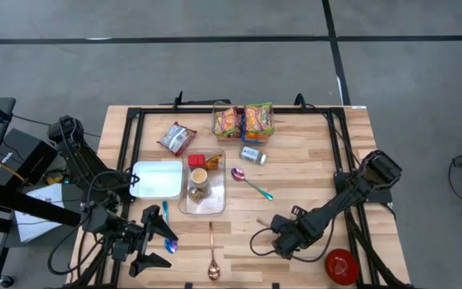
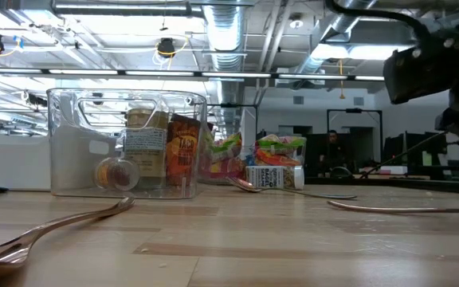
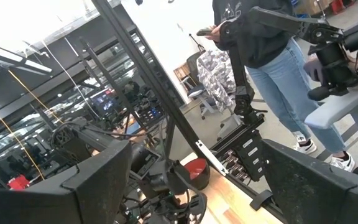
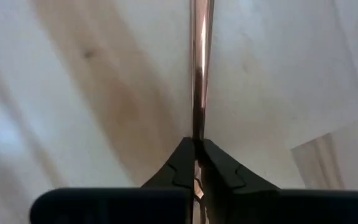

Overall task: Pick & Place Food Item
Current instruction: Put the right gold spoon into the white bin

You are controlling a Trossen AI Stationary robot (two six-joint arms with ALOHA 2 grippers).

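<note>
My right gripper (image 1: 283, 242) stands low over the table's near right part, pointing down, shut on a thin copper-coloured utensil handle (image 4: 199, 74). The handle also shows as a rod lying on the wood (image 2: 397, 209). Food stands farther back: two bright snack bags (image 1: 243, 120), a silver packet (image 1: 176, 138), a small can (image 1: 253, 155) and a clear container (image 1: 203, 189) with jars inside. My left gripper (image 1: 157, 249) hangs open above the near left part, touching nothing. My right gripper pinches the copper handle (image 4: 197, 134) between its two fingertips (image 4: 182, 163), coming from above and pointing down. The handle runs straight away from the fingers along the wooden tabletop. Which end of the utensil it has lies outside the right wrist view.
A white tray (image 1: 157, 178) lies left of the container. A pink and teal spoon (image 1: 251, 183) and a copper spoon (image 1: 212, 253) lie on the wood. A red bowl (image 1: 342, 265) sits at the near right corner. A person (image 3: 272, 56) stands beyond the table.
</note>
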